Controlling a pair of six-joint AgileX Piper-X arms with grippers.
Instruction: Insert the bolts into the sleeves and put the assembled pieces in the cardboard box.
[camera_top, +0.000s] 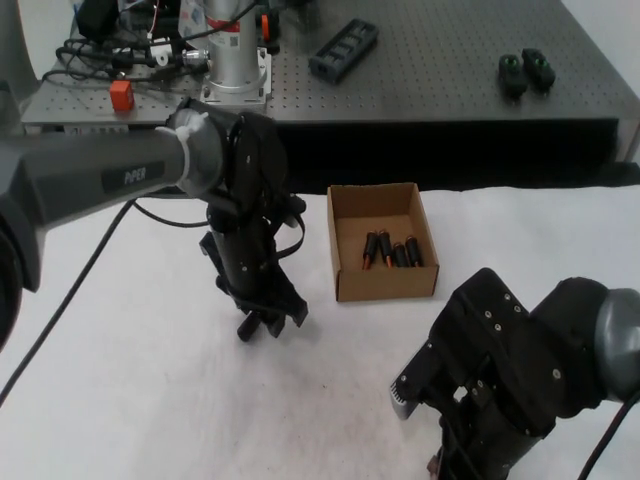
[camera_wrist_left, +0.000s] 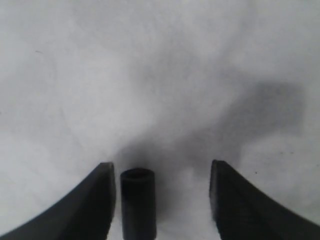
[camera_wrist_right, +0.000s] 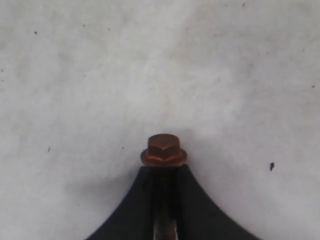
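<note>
Right wrist view: jaws clench copper hex bolt (camera_wrist_right: 163, 150) | left jaws released (black sleeve (camera_wrist_left: 137, 202) between)

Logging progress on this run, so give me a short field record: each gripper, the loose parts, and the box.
left gripper: open, one finger on either side of the sleeve
sleeve: black, on the white cloth, close beside one finger, well clear of the other
right gripper: shut on the bolt
bolt: copper-coloured hex head showing past the fingertips
cardboard box: open-topped, on the cloth
assembled pieces: four, lying in the box
</note>
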